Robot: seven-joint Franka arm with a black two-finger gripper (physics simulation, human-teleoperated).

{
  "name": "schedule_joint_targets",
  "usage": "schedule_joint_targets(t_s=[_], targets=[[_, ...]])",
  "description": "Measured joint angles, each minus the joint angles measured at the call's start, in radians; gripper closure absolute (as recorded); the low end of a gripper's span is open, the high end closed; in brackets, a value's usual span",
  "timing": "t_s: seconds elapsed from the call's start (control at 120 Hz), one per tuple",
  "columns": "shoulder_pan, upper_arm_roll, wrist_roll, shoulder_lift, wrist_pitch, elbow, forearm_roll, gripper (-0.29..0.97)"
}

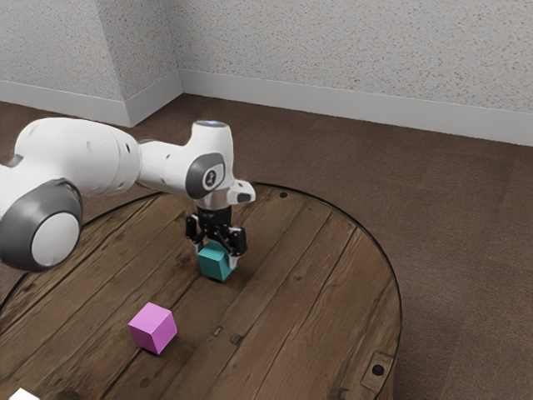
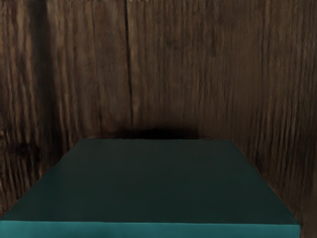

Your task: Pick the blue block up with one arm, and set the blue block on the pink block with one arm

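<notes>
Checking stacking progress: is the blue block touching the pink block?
Apart. The exterior view shows bare table between the blue block and the pink block.

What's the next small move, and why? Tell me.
Probably lift straight up: the end effector looks shut on the blue block, which sits on the table, apart from the pink block.

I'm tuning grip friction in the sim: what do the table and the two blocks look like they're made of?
The table looks like dark wooden planks with a matte finish, going by the grain and seams. The teal block is smooth and uniformly coloured with no grain, so probably plastic or painted. The pink block has the same plain, even finish.
</notes>
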Motion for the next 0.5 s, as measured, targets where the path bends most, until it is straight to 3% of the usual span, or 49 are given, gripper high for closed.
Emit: schedule_joint_targets(t_s=[0.358, 0.5], targets=[[-0.002, 0.011, -0.008, 0.046, 0.043, 0.006, -0.031, 0.06], [-0.046, 0.059, -0.008, 0.015, 0.047, -0.002, -0.041, 0.25]])
